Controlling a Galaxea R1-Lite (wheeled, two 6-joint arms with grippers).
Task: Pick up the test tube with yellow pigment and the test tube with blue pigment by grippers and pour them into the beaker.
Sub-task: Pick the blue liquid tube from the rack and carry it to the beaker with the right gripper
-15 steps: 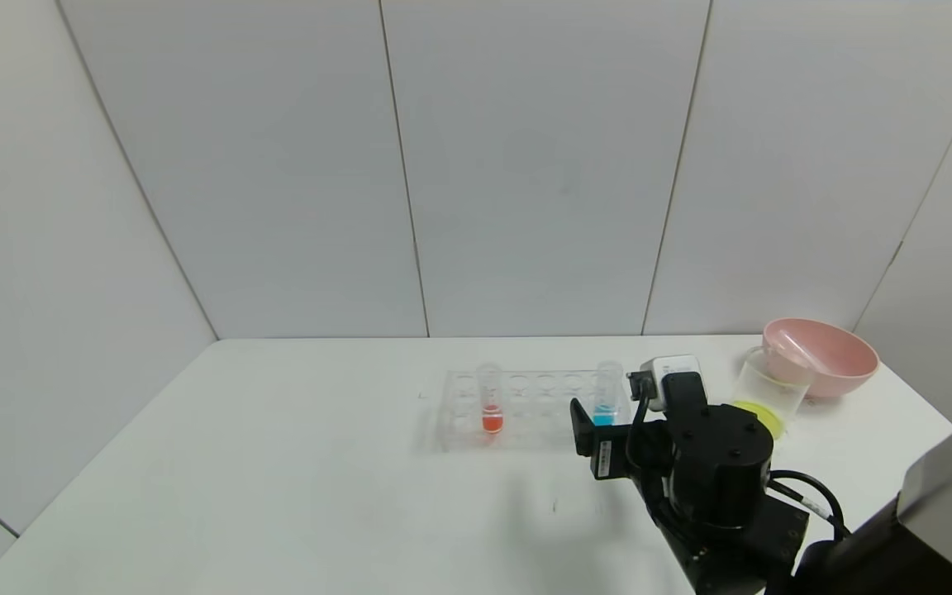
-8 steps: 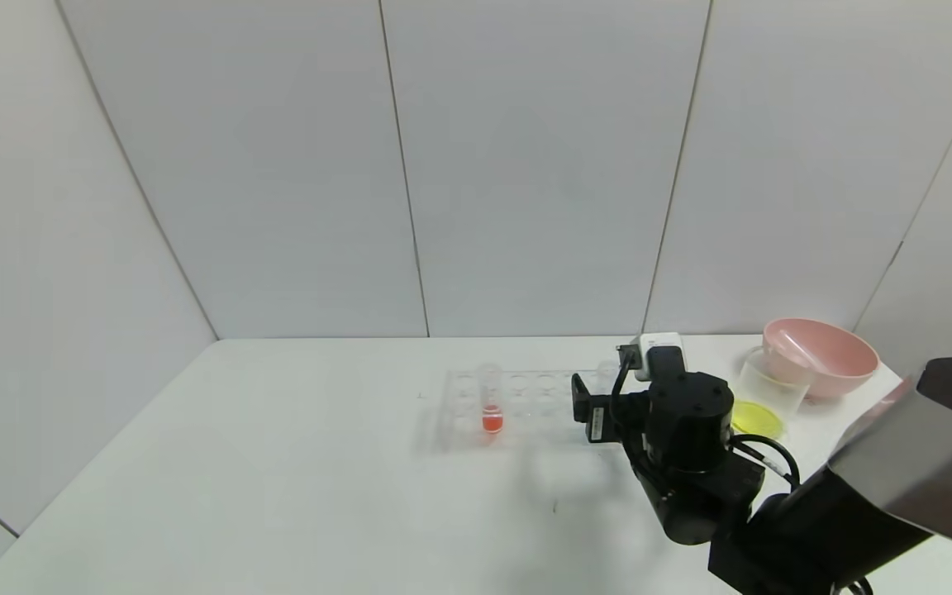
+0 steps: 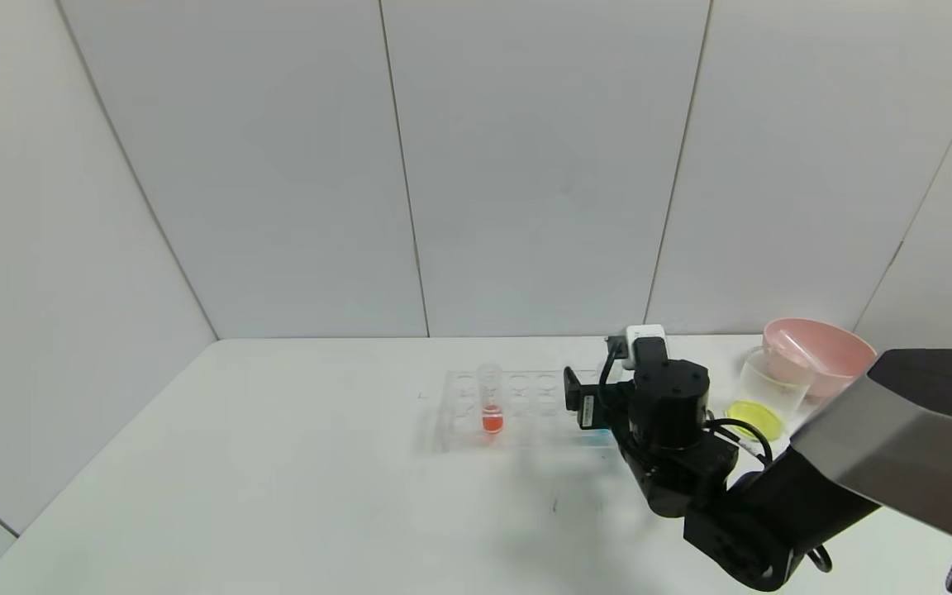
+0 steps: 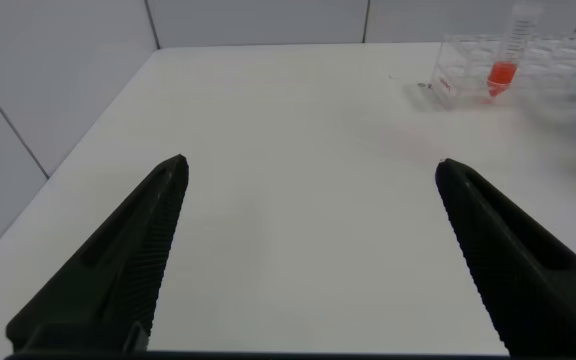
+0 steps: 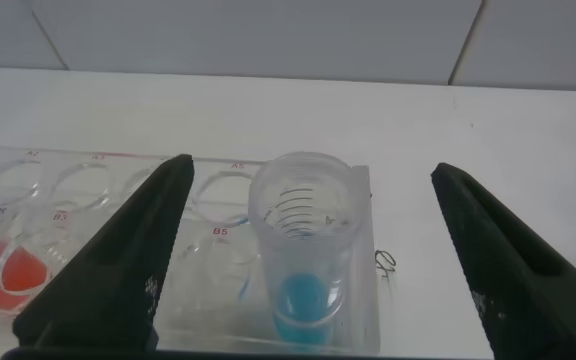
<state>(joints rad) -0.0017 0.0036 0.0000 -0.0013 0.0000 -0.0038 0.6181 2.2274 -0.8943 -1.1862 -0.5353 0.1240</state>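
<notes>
The test tube with blue pigment (image 5: 303, 250) stands upright in the end hole of the clear rack (image 5: 98, 200), with cyan liquid at its bottom. My right gripper (image 5: 310, 165) is open, one black finger on each side of this tube, neither touching it. In the head view the right arm (image 3: 666, 405) covers the rack's right end and hides that tube. The beaker (image 3: 769, 388) stands to the right with yellow liquid (image 3: 753, 417) in its bottom. The test tube with yellow pigment is out of view. My left gripper (image 4: 310, 163) is open over bare table, far from the rack.
A tube of orange-red liquid (image 3: 491, 405) stands in the rack's left part (image 3: 464, 413). A pink bowl (image 3: 823, 351) sits behind the beaker at the table's back right. The white table (image 3: 278, 463) stretches left and forward of the rack.
My right arm has moved forward and left to the rack's right end, so it now hides the blue tube in the head view. Its gripper stayed open.
</notes>
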